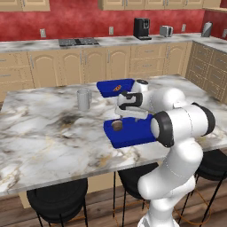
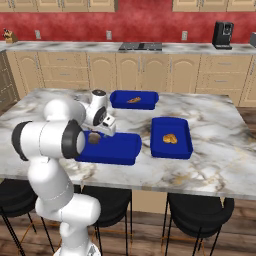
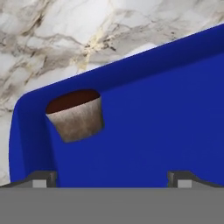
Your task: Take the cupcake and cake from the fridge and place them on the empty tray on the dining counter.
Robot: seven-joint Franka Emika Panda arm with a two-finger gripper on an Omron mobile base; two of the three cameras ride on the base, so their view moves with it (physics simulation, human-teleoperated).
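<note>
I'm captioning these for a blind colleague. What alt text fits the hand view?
A brown cupcake sits in a corner of a blue tray, seen from just above. The open gripper has its two dark fingertips at the bottom edge, apart from the cupcake. White veined marble of the counter shows beyond the tray's rim.

Cupcake [image 3: 77, 114] in tray [image 3: 166, 118] corner

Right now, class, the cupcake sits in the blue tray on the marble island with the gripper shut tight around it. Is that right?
Not quite. The cupcake does sit in the blue tray on the marble island, but the gripper stands open, apart from it, as the hand view shows.
</note>
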